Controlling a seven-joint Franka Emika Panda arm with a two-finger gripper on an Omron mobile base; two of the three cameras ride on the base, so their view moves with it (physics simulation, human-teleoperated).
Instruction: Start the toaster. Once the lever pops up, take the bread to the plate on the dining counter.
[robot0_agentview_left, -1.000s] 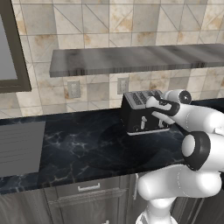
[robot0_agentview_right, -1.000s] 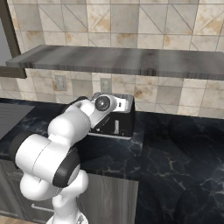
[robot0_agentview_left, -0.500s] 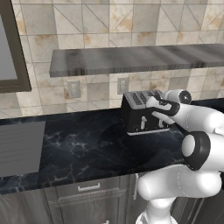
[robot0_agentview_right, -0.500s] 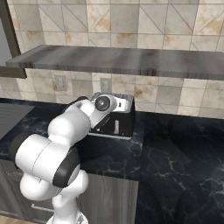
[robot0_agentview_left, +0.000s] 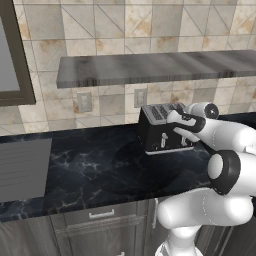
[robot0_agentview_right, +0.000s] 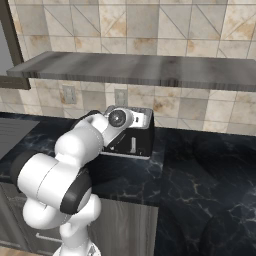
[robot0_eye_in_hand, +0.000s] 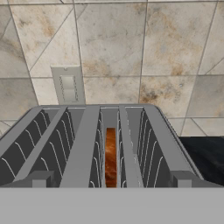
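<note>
The black toaster stands on the black wall countertop against the tiled wall, its silver slotted top close under the hand camera. A tan-brown bread slice sits upright in the middle slot, sunk low between the wire guides. My gripper hovers at the toaster's front edge, at the height of its top. It is open, with one fingertip at each side of the toaster's top and nothing between them. Pale levers show on the toaster's front. The plate and dining counter are out of view.
A grey wall shelf hangs above the toaster. Outlets sit in the tiles behind it. A grey ribbed panel lies at the counter's left, below a dark-framed window. Drawers run under the counter.
</note>
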